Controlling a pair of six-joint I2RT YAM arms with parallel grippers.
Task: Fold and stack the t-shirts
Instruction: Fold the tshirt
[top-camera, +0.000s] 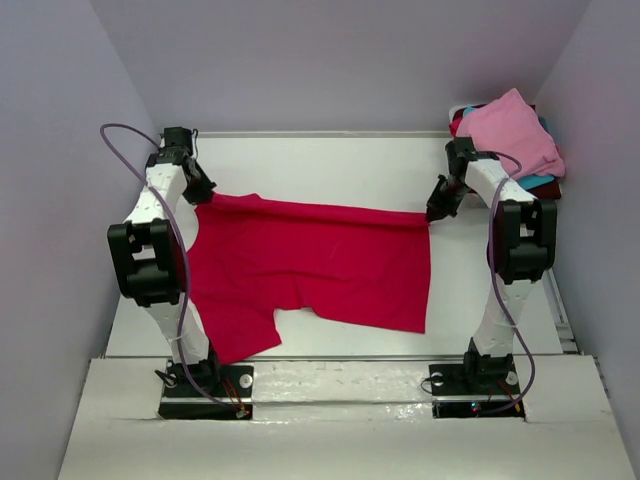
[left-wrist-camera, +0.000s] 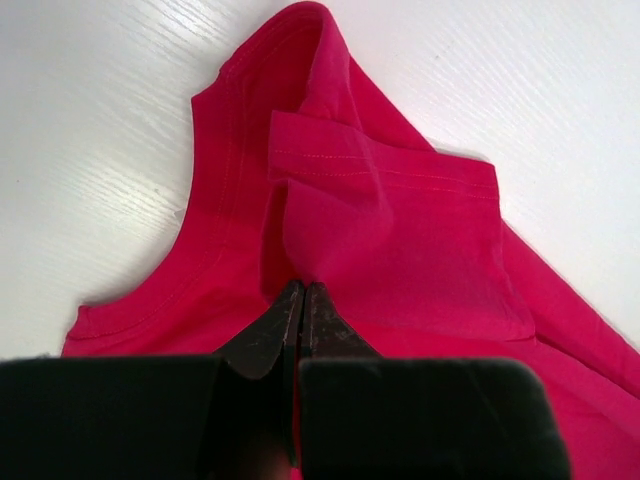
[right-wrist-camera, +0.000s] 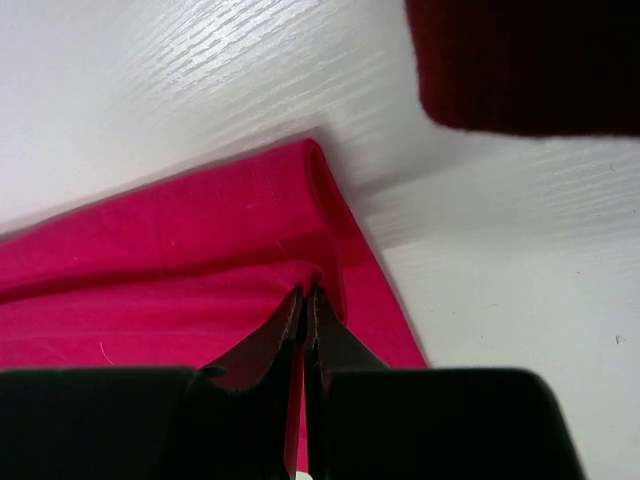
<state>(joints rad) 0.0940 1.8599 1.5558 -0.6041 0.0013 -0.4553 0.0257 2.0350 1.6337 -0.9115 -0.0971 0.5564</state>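
Observation:
A crimson-red t-shirt (top-camera: 320, 265) lies spread across the middle of the table, its far edge pulled taut between both arms. My left gripper (top-camera: 203, 193) is shut on the shirt's far-left shoulder, where the cloth (left-wrist-camera: 380, 230) bunches at the fingertips (left-wrist-camera: 318, 300) beside the neckline. At the far-right corner my right gripper (top-camera: 435, 213) is shut on the hem, with the red cloth (right-wrist-camera: 200, 270) pinched between its fingers (right-wrist-camera: 325, 310). A sleeve hangs toward the near left.
A pile of other t-shirts sits at the back right corner, a light pink one (top-camera: 510, 135) on top with teal (top-camera: 535, 182) and dark maroon (right-wrist-camera: 530, 60) showing beneath. The table (top-camera: 330, 165) has white wood grain and a front ledge (top-camera: 330, 375).

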